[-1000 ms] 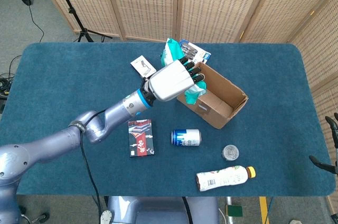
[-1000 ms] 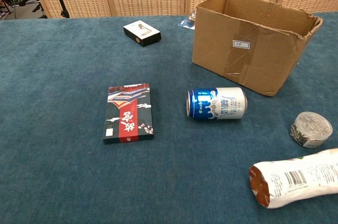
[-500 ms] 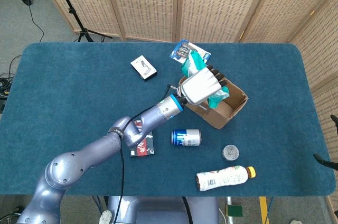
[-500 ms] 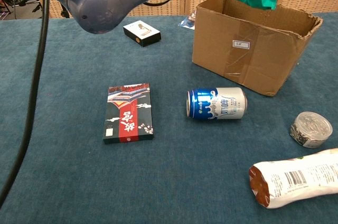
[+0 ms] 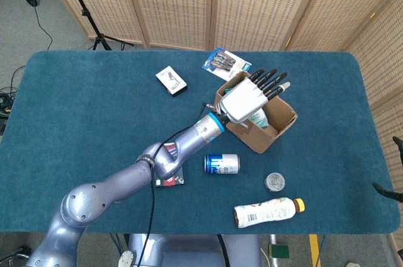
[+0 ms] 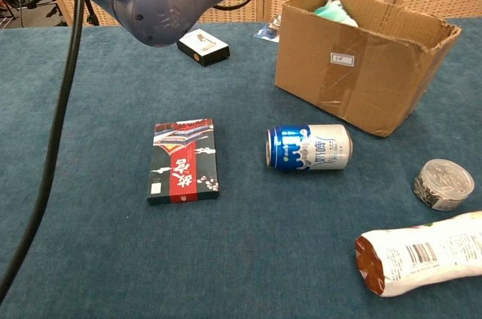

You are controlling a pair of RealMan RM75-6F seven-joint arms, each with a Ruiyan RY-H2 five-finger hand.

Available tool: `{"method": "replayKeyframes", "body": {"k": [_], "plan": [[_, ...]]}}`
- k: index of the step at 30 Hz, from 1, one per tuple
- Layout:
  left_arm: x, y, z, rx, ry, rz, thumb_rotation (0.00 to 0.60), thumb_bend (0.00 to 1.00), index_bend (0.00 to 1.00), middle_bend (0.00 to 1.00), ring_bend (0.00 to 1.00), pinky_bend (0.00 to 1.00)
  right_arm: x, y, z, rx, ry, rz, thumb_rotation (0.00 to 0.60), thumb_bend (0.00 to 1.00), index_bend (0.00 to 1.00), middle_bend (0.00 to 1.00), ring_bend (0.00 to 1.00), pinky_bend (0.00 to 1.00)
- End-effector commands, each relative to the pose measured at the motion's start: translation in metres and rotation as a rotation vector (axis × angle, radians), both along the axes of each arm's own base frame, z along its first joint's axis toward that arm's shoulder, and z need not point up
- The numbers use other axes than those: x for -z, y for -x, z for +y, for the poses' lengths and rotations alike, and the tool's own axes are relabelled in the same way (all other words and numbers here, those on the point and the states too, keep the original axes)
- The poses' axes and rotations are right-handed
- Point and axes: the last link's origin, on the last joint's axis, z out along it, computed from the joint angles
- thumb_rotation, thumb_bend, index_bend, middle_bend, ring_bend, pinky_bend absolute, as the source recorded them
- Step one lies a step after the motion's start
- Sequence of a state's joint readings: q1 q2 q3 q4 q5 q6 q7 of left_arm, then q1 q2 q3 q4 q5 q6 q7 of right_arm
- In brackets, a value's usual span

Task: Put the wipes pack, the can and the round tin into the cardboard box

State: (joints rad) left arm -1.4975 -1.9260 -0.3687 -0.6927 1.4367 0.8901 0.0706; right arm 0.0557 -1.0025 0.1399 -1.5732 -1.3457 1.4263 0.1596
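My left hand hovers over the open cardboard box, fingers spread and holding nothing. The teal wipes pack lies inside the box; in the chest view the pack peeks over the rim of the box. A blue can lies on its side in front of the box. To its right sits the round tin. Only dark fingertips of my right hand show at the right edge, apart and holding nothing.
A plastic bottle lies near the front edge. A red and black card pack lies left of the can. Behind the cardboard box is a blister pack, and to its left a small white box. Wicker screens stand at the back.
My left hand carried the wipes pack rightward over the box, then let it go; the pack now lies inside and the fingers have spread.
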Motion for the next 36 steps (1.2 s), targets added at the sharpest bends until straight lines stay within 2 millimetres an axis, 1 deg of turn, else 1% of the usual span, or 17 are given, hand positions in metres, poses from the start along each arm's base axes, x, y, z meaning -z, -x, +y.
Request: {"method": "replayKeyframes", "body": {"k": [1,4,6,9,11,12,13,14,19,21,22,23,24,26,30,33,36], "plan": [[-0.020,0.006,0.004,0.002,-0.005,-0.055,0.600,0.00,0.00,0.00,0.00,0.17,0.001,-0.001,0.001,-0.004,-0.004,0.003,0.600,0.00,0.00,0.00,0.00,0.00],[-0.049,0.027,0.007,-0.011,-0.011,-0.096,0.600,0.00,0.00,0.00,0.00,0.17,0.002,-0.004,0.003,-0.019,0.000,0.008,0.600,0.00,0.00,0.00,0.00,0.00],[-0.063,0.042,0.007,-0.027,-0.014,-0.102,0.600,0.00,0.00,0.00,0.00,0.17,0.002,-0.006,0.004,-0.029,0.000,0.011,0.600,0.00,0.00,0.00,0.00,0.00],[-0.087,0.076,0.005,-0.079,-0.018,-0.108,0.600,0.00,0.00,0.00,0.00,0.15,0.003,-0.008,0.005,-0.049,-0.004,0.017,0.600,0.00,0.00,0.00,0.00,0.00],[-0.108,0.112,0.002,-0.141,-0.025,-0.108,0.600,0.00,0.00,0.00,0.00,0.15,0.004,-0.011,0.005,-0.067,-0.002,0.020,0.600,0.00,0.00,0.00,0.00,0.00],[-0.127,0.150,-0.001,-0.217,-0.043,-0.112,0.600,0.00,0.00,0.00,0.00,0.14,0.005,-0.015,0.003,-0.099,0.002,0.018,0.600,0.00,0.00,0.00,0.00,0.00],[-0.143,0.185,-0.012,-0.278,-0.050,-0.124,0.600,0.00,0.00,0.00,0.00,0.14,0.007,-0.020,0.003,-0.138,-0.002,0.021,0.600,0.00,0.00,0.00,0.00,0.00],[-0.155,0.208,-0.023,-0.319,-0.044,-0.130,0.600,0.00,0.00,0.00,0.00,0.13,0.009,-0.023,0.002,-0.168,-0.009,0.029,0.600,0.00,0.00,0.00,0.00,0.00],[-0.177,0.282,-0.057,-0.530,-0.075,-0.149,0.600,0.00,0.00,0.00,0.00,0.05,0.017,-0.037,-0.001,-0.320,-0.080,0.061,0.600,0.00,0.00,0.00,0.00,0.00],[-0.181,0.301,-0.069,-0.589,-0.086,-0.171,0.600,0.00,0.00,0.00,0.00,0.01,0.020,-0.043,-0.002,-0.371,-0.119,0.066,0.600,0.00,0.00,0.00,0.00,0.00],[-0.183,0.315,-0.078,-0.635,-0.092,-0.191,0.600,0.00,0.00,0.00,0.00,0.01,0.023,-0.047,-0.003,-0.407,-0.146,0.080,0.600,0.00,0.00,0.00,0.00,0.00],[-0.184,0.322,-0.083,-0.657,-0.092,-0.201,0.600,0.00,0.00,0.00,0.00,0.00,0.024,-0.050,-0.003,-0.424,-0.158,0.088,0.600,0.00,0.00,0.00,0.00,0.00],[-0.188,0.339,-0.095,-0.717,-0.097,-0.230,0.600,0.00,0.00,0.00,0.00,0.00,0.029,-0.057,-0.004,-0.468,-0.198,0.100,0.600,0.00,0.00,0.00,0.00,0.00],[-0.193,0.356,-0.111,-0.763,-0.107,-0.248,0.600,0.00,0.00,0.00,0.00,0.00,0.036,-0.067,-0.005,-0.512,-0.261,0.105,0.600,0.00,0.00,0.00,0.00,0.00],[-0.201,0.378,-0.136,-0.831,-0.129,-0.263,0.600,0.00,0.00,0.00,0.00,0.00,0.047,-0.088,-0.011,-0.576,-0.367,0.098,0.600,0.00,0.00,0.00,0.00,0.00],[-0.205,0.386,-0.150,-0.880,-0.134,-0.274,0.600,0.00,0.00,0.00,0.00,0.00,0.055,-0.103,-0.019,-0.616,-0.413,0.121,0.600,0.00,0.00,0.00,0.00,0.00],[-0.211,0.393,-0.168,-0.925,-0.149,-0.281,0.600,0.00,0.00,0.00,0.00,0.00,0.080,-0.132,-0.038,-0.675,-0.493,0.179,0.600,0.00,0.00,0.00,0.00,0.00]]}}
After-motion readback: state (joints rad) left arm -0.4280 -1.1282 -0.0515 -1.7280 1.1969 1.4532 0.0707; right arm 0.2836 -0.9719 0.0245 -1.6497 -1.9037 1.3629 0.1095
